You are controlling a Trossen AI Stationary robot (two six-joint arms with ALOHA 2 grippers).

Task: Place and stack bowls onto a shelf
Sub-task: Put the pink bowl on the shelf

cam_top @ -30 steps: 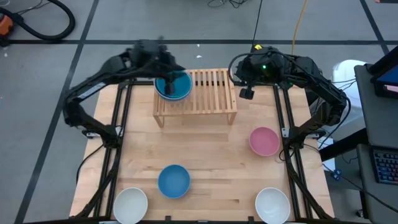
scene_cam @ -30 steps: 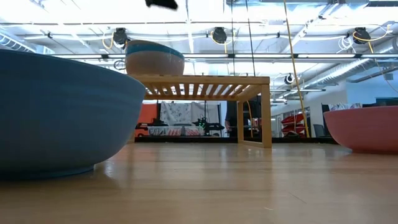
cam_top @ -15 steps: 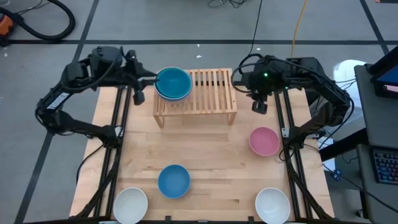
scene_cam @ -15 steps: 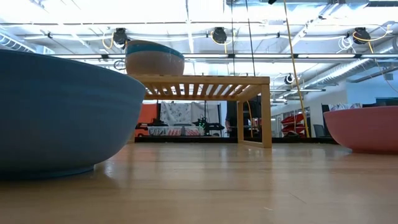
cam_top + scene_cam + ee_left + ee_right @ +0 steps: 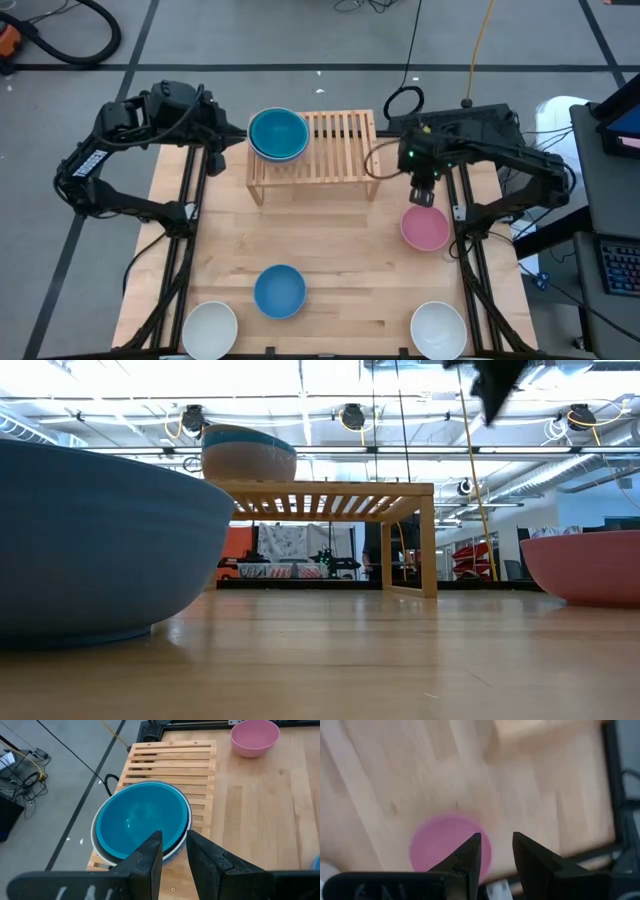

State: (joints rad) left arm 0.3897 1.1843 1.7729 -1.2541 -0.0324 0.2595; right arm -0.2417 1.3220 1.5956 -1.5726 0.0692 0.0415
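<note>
A teal bowl [image 5: 278, 132] tops a small stack [image 5: 248, 452] resting on the left end of the slatted wooden shelf [image 5: 335, 150]. My left gripper [image 5: 215, 152] hangs open just left of the shelf, clear of the stack; its wrist view looks down on the teal bowl [image 5: 142, 817]. A pink bowl [image 5: 425, 228] sits on the table near the right edge. My right gripper [image 5: 423, 192] hovers open just beyond the pink bowl's far rim, pointing steeply down at it [image 5: 447, 847], and shows at the top of the low view [image 5: 495, 385]. Neither gripper has anything between its fingers.
A blue bowl [image 5: 279, 291] sits near the table's middle front and fills the low view's left [image 5: 100, 540]. Two white bowls [image 5: 210, 328] [image 5: 437, 330] stand at the near corners. The right half of the shelf top [image 5: 175, 760] is bare slats.
My left gripper has pulled back from over the stack toward the table's left edge, leaving the teal bowl on the shelf. My right gripper has come down and toward the near edge, tipping to point steeply down over the pink bowl.
</note>
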